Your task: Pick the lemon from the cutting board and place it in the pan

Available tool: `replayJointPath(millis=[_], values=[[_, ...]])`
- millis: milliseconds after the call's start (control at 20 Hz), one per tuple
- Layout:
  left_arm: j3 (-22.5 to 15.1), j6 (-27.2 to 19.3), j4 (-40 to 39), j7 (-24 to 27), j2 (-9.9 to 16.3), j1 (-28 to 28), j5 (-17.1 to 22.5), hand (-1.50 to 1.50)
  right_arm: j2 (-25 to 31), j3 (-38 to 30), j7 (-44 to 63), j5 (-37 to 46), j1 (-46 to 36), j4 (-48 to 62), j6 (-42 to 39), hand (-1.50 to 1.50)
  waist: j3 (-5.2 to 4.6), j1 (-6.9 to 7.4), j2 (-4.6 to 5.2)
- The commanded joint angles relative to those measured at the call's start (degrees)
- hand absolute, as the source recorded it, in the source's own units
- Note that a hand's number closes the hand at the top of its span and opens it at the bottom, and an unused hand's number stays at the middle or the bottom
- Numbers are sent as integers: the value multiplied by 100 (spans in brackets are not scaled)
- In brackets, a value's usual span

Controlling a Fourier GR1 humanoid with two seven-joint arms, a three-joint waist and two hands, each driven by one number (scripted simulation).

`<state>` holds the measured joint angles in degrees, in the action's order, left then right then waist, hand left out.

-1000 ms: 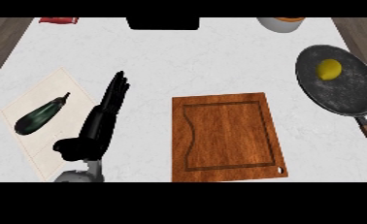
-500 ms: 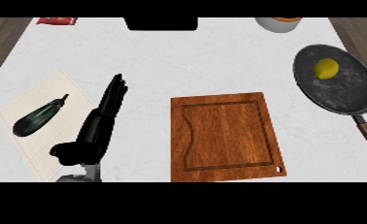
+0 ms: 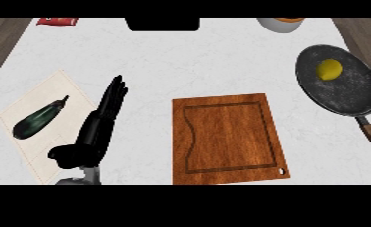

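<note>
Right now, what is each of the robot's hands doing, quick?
Left hand: open, black fingers straight, holding nothing, beside the dark green eggplant.
Right hand: not in view.

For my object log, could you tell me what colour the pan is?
Dark speckled grey pan, seen in the head view.

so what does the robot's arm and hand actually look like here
Only one arm shows, at the view's lower left. The left hand is glossy black all over, with long slim fingers and a stubby black thumb. Below the wrist, a short stretch of light grey forearm shows at the frame's edge. No cables, markings or sleeve are visible. The right hand is out of view.
</note>
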<state>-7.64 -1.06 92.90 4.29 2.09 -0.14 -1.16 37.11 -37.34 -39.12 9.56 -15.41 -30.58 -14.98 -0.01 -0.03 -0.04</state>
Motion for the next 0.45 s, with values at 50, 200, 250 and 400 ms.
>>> replayJointPath(millis=[50, 200, 250, 400], values=[[107, 84, 24, -96, -62, -89, 157, 0, -59, 252, -95, 14, -84, 244, 417, -150, 4, 31, 10], [151, 130, -238, 32, -11, -152, 48, 0, 167, 244, 31, -190, 155, -187, 293, -150, 2, 12, 5], [289, 267, -124, -56, 98, -250, 223, 0, -108, 416, 209, -40, 88, -452, 643, -150, 0, 12, 3], [89, 151, -274, 95, -74, -45, 54, 0, 253, 305, -5, -125, 325, -371, 579, -150, 0, 1, 2]])
